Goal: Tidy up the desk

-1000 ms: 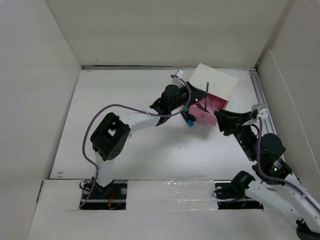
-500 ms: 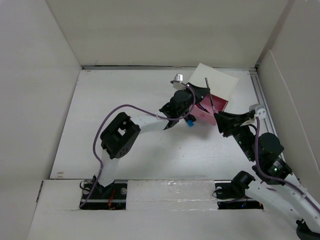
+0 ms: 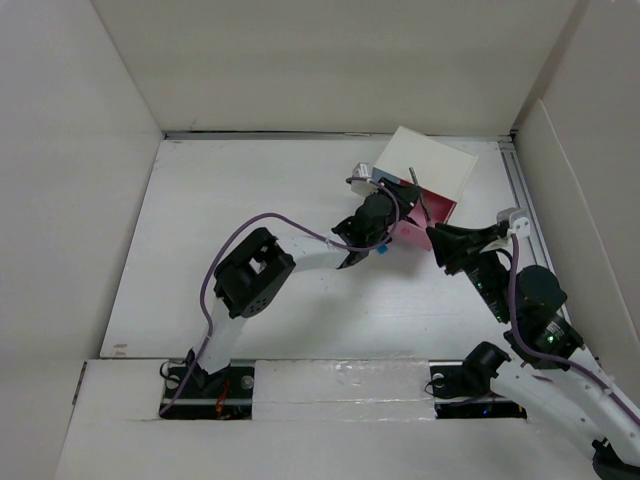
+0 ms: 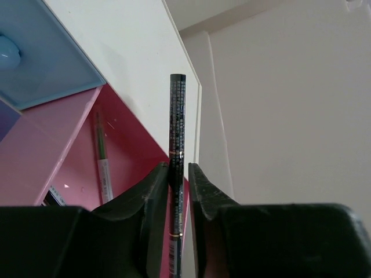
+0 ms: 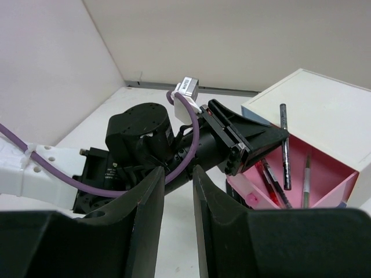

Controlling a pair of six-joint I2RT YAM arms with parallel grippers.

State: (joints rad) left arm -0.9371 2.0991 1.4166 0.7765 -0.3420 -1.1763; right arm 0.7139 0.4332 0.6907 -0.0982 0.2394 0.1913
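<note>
Walled by white panels and filling the overhead view: the desk (image 3: 250, 200). Set askew in its far right corner, a white box (image 3: 435, 160), with a pink drawer (image 3: 410, 232) pulled out toward the arms. Poised over that drawer, the left gripper (image 4: 178, 167), at the end of a long reach from the near left. Between its fingers (image 4: 159, 185), a black pen (image 4: 177, 116) standing upright, lower end down inside the drawer. Jaws narrowly apart around the pen: one finger against the barrel, a sliver of gap at the other. Lying flat on the drawer's pink floor, other pens (image 5: 305, 179), among them a green-and-white pen (image 4: 101, 156). Just beside the pink drawer in the left wrist view, a blue drawer (image 4: 46, 69). At the pink drawer's near right corner, the right gripper (image 5: 178, 169), jaws apart and clamped on nothing, aimed at the left arm's wrist. Draped along the left arm (image 3: 310, 258), a purple cable (image 5: 196, 139).
</note>
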